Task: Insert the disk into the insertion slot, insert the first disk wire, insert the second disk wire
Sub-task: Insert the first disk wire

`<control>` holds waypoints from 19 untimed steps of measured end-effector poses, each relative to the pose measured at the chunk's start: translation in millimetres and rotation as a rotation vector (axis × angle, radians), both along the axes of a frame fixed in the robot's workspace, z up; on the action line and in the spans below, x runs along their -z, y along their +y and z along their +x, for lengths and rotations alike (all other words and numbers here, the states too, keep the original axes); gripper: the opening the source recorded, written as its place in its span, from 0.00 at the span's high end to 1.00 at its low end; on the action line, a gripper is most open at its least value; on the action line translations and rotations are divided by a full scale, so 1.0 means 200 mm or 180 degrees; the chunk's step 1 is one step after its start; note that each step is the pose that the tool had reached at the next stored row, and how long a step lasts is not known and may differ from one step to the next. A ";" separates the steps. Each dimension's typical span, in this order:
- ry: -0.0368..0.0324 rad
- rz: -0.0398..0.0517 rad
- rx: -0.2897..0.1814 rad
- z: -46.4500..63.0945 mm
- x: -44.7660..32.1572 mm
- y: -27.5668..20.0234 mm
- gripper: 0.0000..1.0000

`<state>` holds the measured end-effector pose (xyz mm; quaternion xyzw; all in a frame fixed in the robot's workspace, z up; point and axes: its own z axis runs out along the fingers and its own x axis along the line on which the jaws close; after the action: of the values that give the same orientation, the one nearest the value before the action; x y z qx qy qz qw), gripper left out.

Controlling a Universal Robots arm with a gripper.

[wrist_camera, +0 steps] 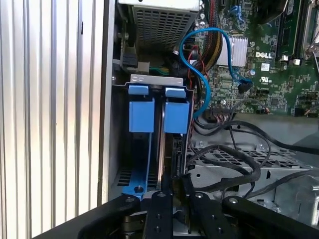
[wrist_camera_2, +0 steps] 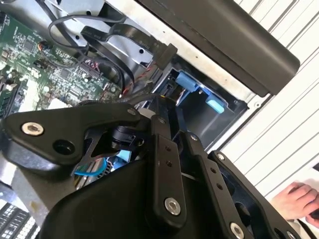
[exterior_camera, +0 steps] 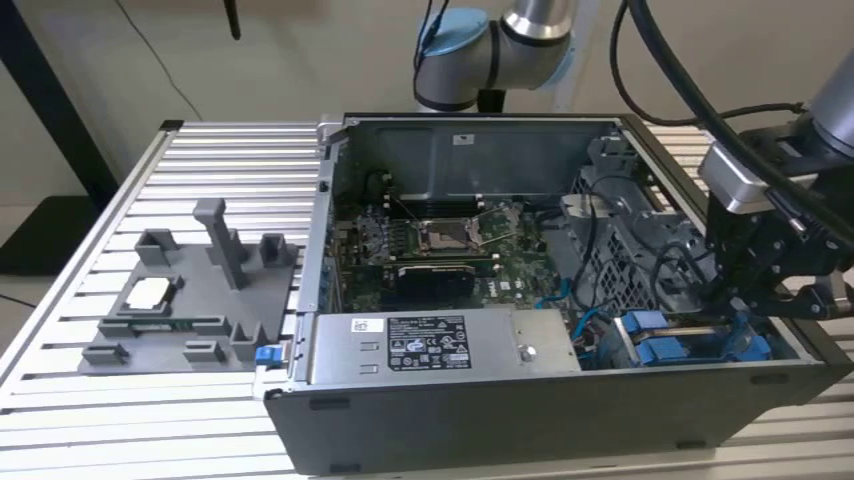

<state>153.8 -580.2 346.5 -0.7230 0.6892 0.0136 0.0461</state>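
The disk (wrist_camera: 161, 144) stands edge-on inside the insertion slot (wrist_camera: 118, 149), between the blue carrier tabs (wrist_camera: 141, 114). In the exterior view the slot (exterior_camera: 667, 345) is at the case's front right corner, and my gripper (exterior_camera: 750, 300) hangs just over it. In the first wrist view my gripper (wrist_camera: 178, 201) has its fingers (wrist_camera: 159, 214) close together on a black wire connector (wrist_camera: 177, 159) that sits against the disk's edge. Another black flat wire with a free connector (wrist_camera_2: 167, 52) hangs above the blue tabs (wrist_camera_2: 188, 81) in the second wrist view, beyond my gripper (wrist_camera_2: 185, 149).
A silver power-supply box (exterior_camera: 441, 345) lies along the case front, with the motherboard (exterior_camera: 441, 245) behind it. A blue cable (wrist_camera: 199, 64) loops from the board. Black cables (wrist_camera: 234, 149) cross the perforated cage. A grey fixture (exterior_camera: 187, 300) is on the slatted table. A hand (wrist_camera_2: 294, 199) rests nearby.
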 end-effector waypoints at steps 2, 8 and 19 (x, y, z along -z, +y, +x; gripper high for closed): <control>0.0000 0.0029 0.0000 0.00 0.001 0.003 0.81; 0.0011 0.0045 0.0044 0.00 0.021 0.004 0.81; 0.0019 0.0045 0.0199 0.00 0.061 0.004 0.81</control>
<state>154.5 -579.4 334.4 -0.7007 0.7115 0.0192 0.0496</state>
